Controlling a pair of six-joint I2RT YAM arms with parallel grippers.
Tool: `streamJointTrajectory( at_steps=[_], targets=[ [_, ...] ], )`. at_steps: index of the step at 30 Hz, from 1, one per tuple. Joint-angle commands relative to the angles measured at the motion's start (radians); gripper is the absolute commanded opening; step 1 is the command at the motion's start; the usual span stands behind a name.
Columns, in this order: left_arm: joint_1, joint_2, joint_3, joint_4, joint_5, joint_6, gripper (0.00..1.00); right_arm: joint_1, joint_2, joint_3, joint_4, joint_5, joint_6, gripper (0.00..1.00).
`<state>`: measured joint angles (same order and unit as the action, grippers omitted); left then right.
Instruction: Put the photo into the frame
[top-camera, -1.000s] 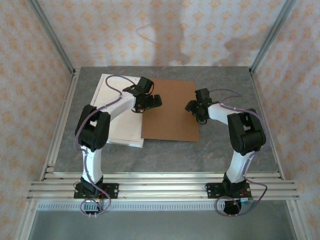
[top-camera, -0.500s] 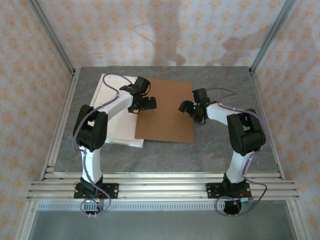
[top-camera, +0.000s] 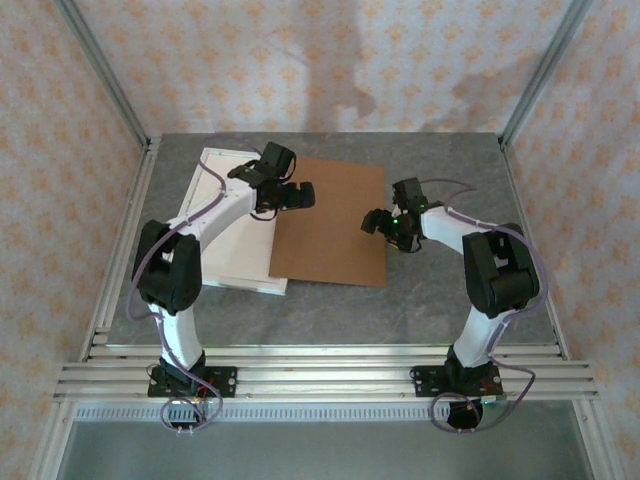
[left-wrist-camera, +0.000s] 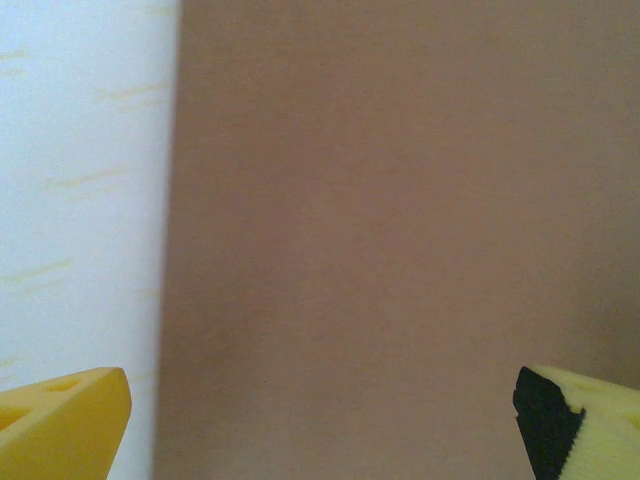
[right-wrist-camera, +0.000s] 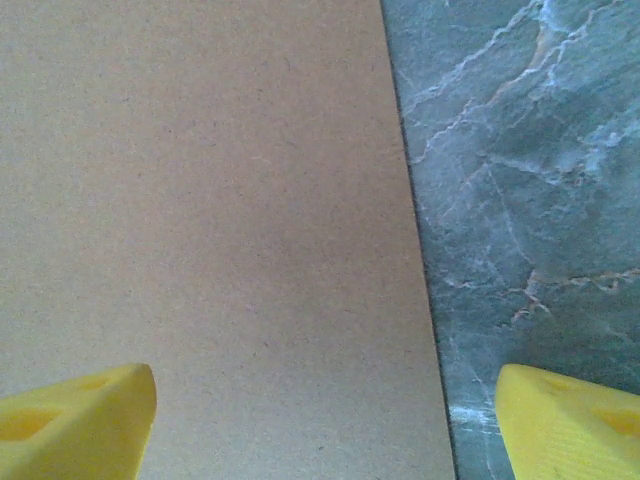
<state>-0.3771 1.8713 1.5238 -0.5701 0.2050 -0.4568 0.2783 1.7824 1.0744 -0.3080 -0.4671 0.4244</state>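
Top external: your left gripper (top-camera: 287, 200) and right gripper (top-camera: 388, 230) hover, fingers apart, astride the brown board's (top-camera: 335, 235) edges; pinch both evenly.

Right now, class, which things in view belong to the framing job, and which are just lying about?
Job: white frame; left gripper; right gripper; brown backing board, overlapping the frame.
Lying about: grey table.

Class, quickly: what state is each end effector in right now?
Left end effector: open, holding nothing.
Right end effector: open, holding nothing.
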Motion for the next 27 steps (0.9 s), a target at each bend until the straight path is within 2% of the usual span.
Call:
streamJointTrajectory(
  at_steps=[1, 15, 27],
  targets=[
    [0.009, 0.017, -0.036, 0.091, 0.108, -0.048, 1.0, -0.008, -0.025, 0.004, -0.016, -0.005, -0.027, 0.88],
    [0.011, 0.113, -0.098, 0.145, 0.094, -0.072, 1.0, -0.049, 0.002, -0.02, 0.075, -0.049, -0.04, 0.88],
    [0.017, 0.148, -0.109, 0.139, 0.076, -0.072, 1.0, -0.083, 0.046, -0.031, 0.176, -0.18, -0.03, 0.84]
  ],
)
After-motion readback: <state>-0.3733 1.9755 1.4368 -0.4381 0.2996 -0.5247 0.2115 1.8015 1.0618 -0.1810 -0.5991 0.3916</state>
